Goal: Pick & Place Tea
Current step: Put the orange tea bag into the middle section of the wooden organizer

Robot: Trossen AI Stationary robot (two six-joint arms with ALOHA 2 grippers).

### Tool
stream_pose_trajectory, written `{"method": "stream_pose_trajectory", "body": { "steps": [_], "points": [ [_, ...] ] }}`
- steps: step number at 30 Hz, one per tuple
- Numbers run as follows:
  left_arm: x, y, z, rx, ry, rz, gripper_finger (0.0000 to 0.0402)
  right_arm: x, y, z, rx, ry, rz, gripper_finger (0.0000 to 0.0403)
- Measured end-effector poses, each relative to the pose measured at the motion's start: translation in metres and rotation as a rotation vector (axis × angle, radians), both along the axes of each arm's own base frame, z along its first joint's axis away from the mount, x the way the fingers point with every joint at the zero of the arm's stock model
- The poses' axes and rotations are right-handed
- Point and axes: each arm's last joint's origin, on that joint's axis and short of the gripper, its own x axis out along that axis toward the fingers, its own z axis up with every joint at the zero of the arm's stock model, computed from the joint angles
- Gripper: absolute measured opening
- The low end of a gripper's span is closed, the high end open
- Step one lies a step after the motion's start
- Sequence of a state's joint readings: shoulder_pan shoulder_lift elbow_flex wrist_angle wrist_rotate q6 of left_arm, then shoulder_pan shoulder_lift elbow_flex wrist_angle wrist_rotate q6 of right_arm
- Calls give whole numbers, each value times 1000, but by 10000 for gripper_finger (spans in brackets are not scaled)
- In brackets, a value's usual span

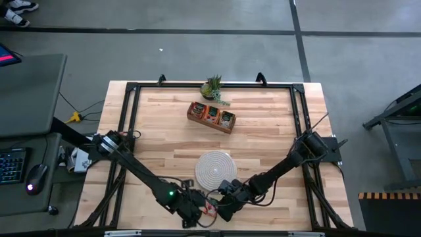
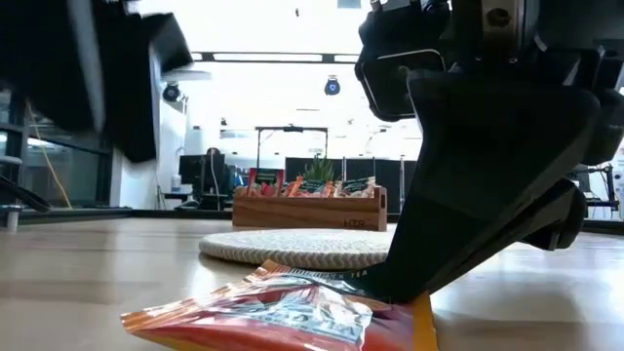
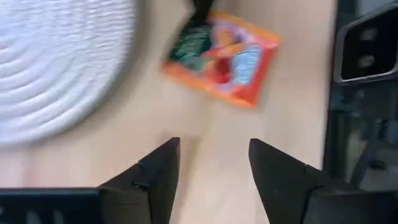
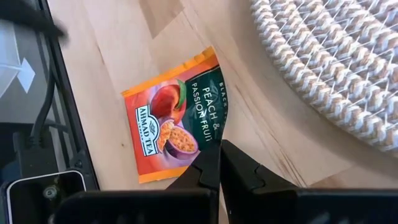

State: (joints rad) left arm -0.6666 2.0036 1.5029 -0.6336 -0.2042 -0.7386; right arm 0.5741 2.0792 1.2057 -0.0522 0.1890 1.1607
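Observation:
One orange-red tea sachet (image 4: 174, 118) with a dark green strip lies flat on the wooden table near its front edge (image 1: 208, 209), just in front of the round woven mat (image 1: 215, 168). My right gripper (image 4: 219, 149) is shut with its tips at the sachet's green corner. My left gripper (image 3: 214, 146) hangs open above bare table to the sachet's left, touching nothing. At the back, more sachets stand upright in the wooden tray (image 1: 210, 117). My right gripper has its shut fingertips (image 2: 395, 288) on the sachet's corner at the end of the dark green strip (image 4: 214, 134). It comes slanting down from the table's right. The sachet lies on the table beneath them. Whether the corner is nipped between the tips, I cannot tell.
The woven mat (image 4: 336, 62) lies close behind the sachet. A small potted plant (image 1: 214, 85) stands behind the tray (image 2: 308, 210). A black frame runs round the table's edges (image 1: 131, 118). Bare wood stretches between the mat and the tray.

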Motion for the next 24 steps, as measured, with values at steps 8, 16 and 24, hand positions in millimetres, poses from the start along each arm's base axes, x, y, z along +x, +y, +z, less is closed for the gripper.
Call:
{"method": "stream_pose_trajectory", "body": {
  "steps": [8, 16, 24],
  "points": [
    [-39, 22, 63, 145, -107, 203, 197, -6, 6, 9, -38, -30, 20, 0],
    [-88, 34, 103, 217, -249, 378, 197, -16, -5, 44, -164, -47, 50, 0],
    [-121, 47, 102, 65, -430, 490, 197, -37, -27, 98, -327, -84, 67, 0]
  ]
}}
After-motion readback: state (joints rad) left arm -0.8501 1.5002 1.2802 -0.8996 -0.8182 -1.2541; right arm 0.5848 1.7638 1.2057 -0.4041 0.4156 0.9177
